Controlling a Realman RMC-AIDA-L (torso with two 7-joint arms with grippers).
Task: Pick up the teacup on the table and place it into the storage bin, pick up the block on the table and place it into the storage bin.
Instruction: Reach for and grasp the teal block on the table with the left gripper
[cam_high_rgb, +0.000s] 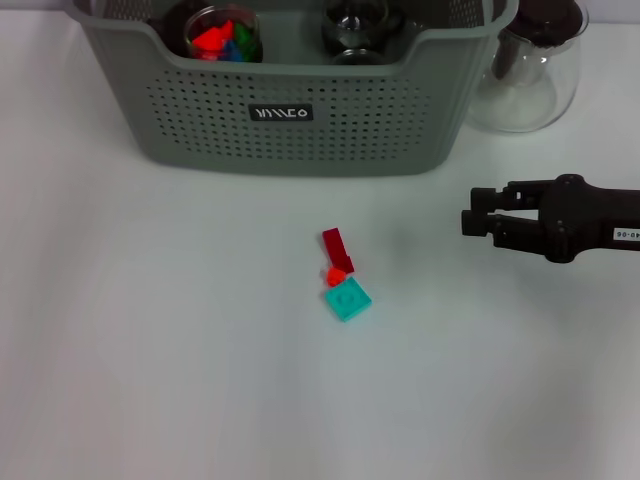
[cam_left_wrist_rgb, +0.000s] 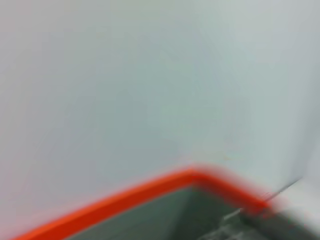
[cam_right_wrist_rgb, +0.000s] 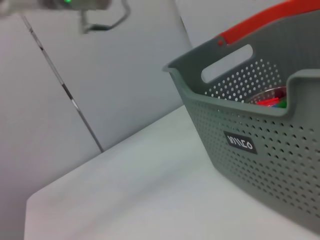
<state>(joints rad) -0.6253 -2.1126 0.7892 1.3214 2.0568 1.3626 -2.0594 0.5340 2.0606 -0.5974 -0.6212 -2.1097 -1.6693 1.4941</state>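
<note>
Your right end effector (cam_high_rgb: 468, 222) hovers over the white worktop (cam_high_rgb: 150, 350) at the right side, pointing left toward the middle, its fingers close together with nothing between them. It sits well apart from the blocks and nearer than the teapot.

Storage bin (cam_high_rgb: 300, 120) stands at the far centre of the worktop, black label facing you. Inside it, on the left, a glass cup (cam_high_rgb: 222, 35) holds red, green and blue pieces; toward the right sits a clear glass teacup (cam_high_rgb: 355, 30).

The block group lies at mid-worktop, in front of the bin and apart from it: a dark red block (cam_high_rgb: 337, 248), a small orange-red piece (cam_high_rgb: 336, 275) touching it, and a teal square block (cam_high_rgb: 347, 298) touching on the near side.

A clear glass teapot (cam_high_rgb: 530, 70) with a black lid stands just right of the bin.

You cannot see the left end effector; its wrist view shows only blur with an orange edge (cam_left_wrist_rgb: 150, 192).
</note>
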